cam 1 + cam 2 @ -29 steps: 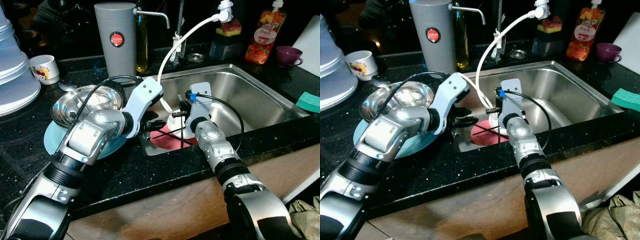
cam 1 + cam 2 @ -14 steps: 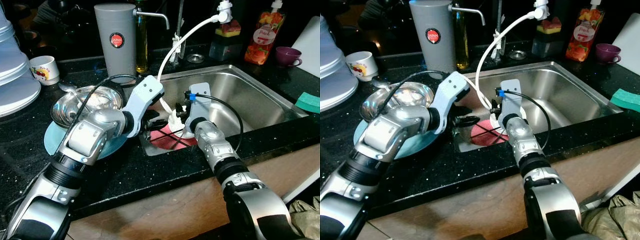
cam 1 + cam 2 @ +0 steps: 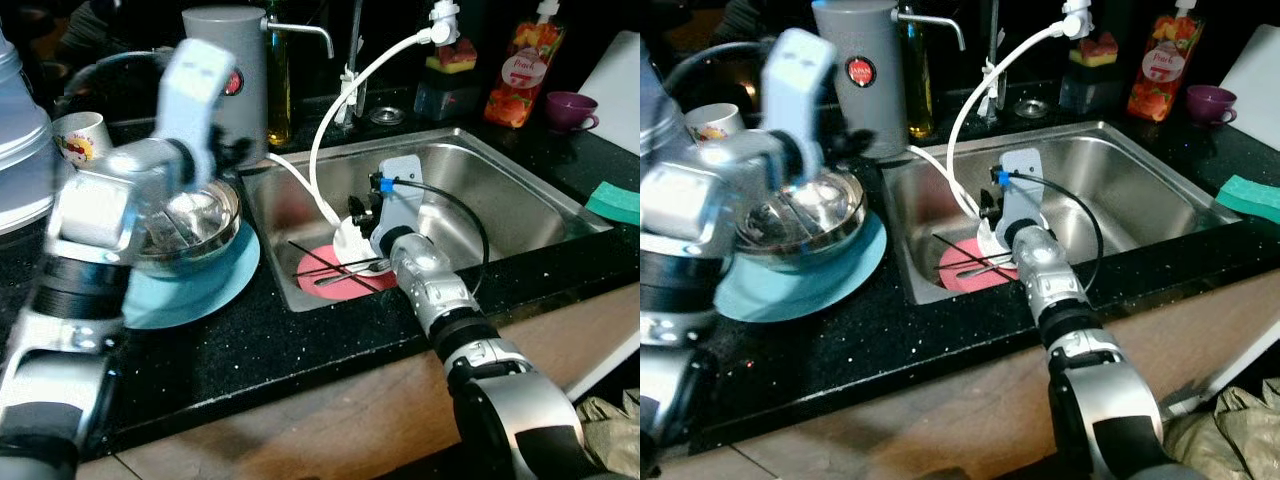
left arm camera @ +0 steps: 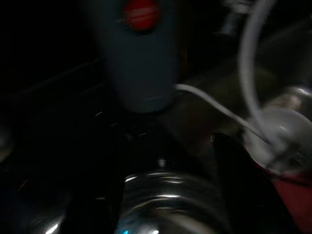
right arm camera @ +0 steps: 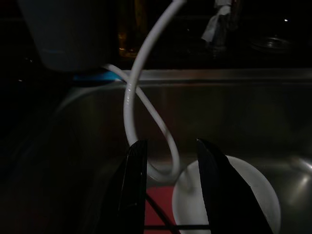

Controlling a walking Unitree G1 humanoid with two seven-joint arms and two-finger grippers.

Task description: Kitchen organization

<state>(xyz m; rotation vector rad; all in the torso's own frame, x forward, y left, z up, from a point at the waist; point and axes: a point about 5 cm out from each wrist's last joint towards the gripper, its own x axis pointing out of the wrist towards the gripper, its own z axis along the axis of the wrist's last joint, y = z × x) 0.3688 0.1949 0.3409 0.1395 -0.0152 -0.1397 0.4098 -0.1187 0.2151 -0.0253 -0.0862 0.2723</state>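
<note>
Right wrist view: white bowl (image 5: 229, 195) beside right claw (image 5: 168, 195)

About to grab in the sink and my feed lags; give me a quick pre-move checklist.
1. Right gripper jaws open: ok, apart and empty.
2. White hose clear of the jaws: not ok, it loops just ahead of them.
3. Chopsticks and spoon reachable: ok, lying on the red plate in the sink.
4. Left arm settled: not ok, motion-blurred above the steel bowl.
</note>
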